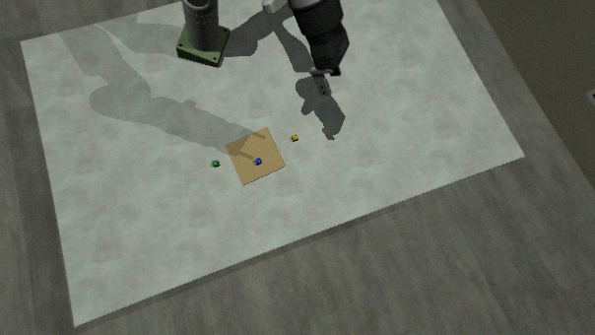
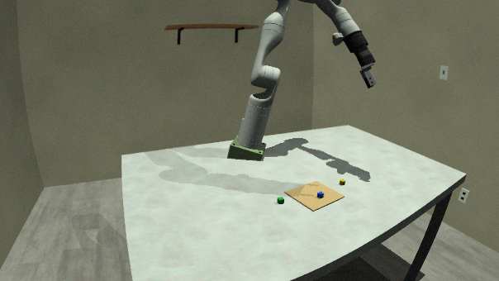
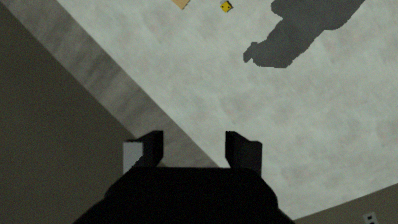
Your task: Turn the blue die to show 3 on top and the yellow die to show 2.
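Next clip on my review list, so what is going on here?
Nothing is being handled right now. The arm's gripper is open and empty, raised high above the table's far side, well away from the dice. The blue die lies on the mat. The yellow die sits on the table just off the mat, so it is not yet placed. The green die lies on the table on the mat's other side. The faces are too small to read.
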